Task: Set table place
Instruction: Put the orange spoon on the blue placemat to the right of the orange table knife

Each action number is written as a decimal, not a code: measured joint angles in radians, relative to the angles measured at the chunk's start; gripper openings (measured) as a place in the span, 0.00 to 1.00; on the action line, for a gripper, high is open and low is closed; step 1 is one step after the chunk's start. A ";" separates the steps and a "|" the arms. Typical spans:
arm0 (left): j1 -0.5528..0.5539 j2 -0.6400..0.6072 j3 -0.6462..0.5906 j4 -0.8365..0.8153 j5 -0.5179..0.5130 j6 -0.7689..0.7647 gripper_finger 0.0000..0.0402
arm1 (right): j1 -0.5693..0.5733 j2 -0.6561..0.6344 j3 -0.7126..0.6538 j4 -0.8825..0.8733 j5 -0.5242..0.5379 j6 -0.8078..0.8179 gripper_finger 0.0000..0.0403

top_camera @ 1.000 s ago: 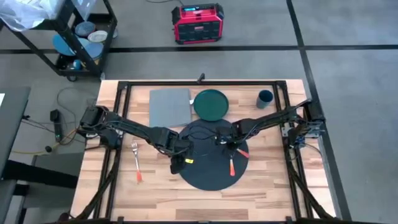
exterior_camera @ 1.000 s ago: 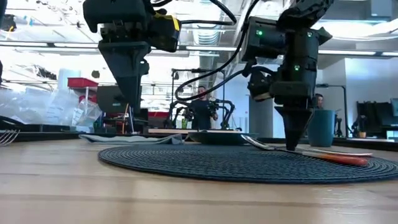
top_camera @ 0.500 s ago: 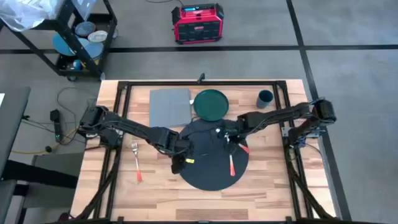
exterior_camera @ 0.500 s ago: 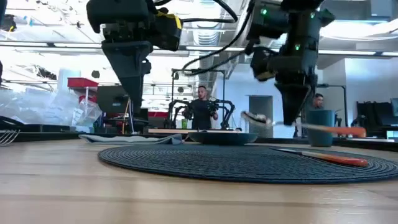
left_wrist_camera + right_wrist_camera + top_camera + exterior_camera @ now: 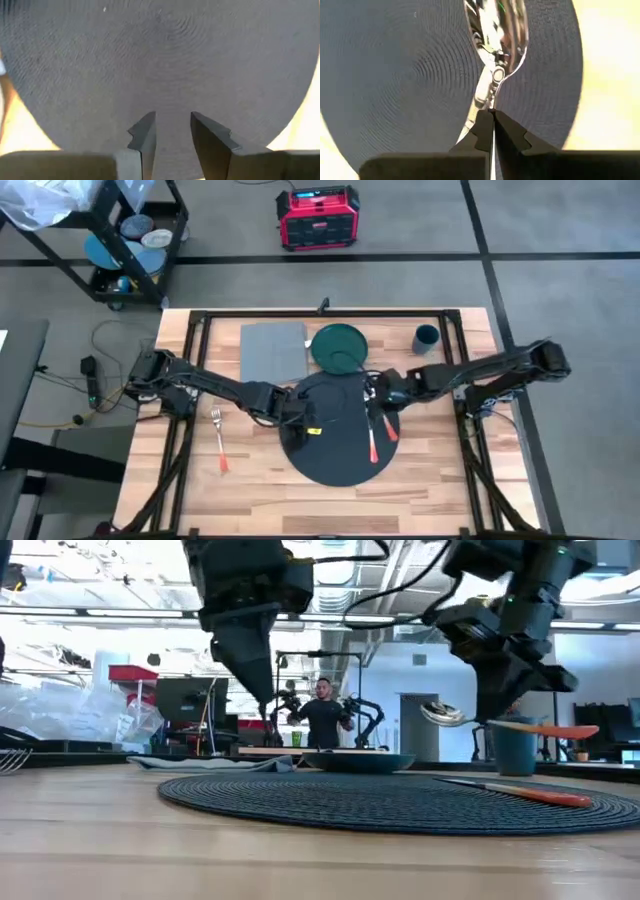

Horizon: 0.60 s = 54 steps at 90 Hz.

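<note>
right end effector [image 5: 497,720] pinched shut on one orange-handled metal spoon [image 5: 500,725], lifted clear above mat, frame right | left end effector [image 5: 171,131] fingers slightly apart, holding nothing, above mat | one round charcoal woven placemat [image 5: 335,455] centre of light-wood counter [image 5: 440,480] | one orange-handled knife [image 5: 373,442] on mat | one fork [image 5: 219,439] left of mat

Dark jointed arms, yellow-tagged wrist

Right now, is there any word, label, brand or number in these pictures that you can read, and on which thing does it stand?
No text can be read.
Red box on the floor: its dark top panel has a small display, too small to read.
Mat, plate, napkin, cup and spoon: no marks show.
</note>
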 joint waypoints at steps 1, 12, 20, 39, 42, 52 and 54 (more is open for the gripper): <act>0.000 0.000 0.000 0.003 0.000 -0.002 0.26 | 0.005 -0.005 -0.009 0.009 0.003 0.013 0.00; 0.000 0.000 0.000 0.030 0.000 -0.016 0.26 | 0.053 -0.040 -0.109 0.071 0.010 0.154 0.00; 0.000 0.000 0.000 0.048 -0.001 -0.016 0.26 | 0.082 -0.058 -0.182 0.177 0.024 0.241 0.00; 0.000 0.000 0.000 0.052 0.007 -0.017 0.26 | 0.084 -0.048 -0.301 0.420 0.070 0.311 0.00; 0.000 0.000 0.000 0.052 0.009 -0.021 0.26 | 0.087 -0.048 -0.314 0.414 0.074 0.315 0.00; 0.000 0.000 0.000 0.048 0.010 -0.034 0.26 | 0.089 -0.046 -0.356 0.475 0.072 0.320 0.00; 0.000 0.000 0.000 0.047 0.010 -0.034 0.26 | 0.088 -0.047 -0.361 0.490 0.073 0.322 0.00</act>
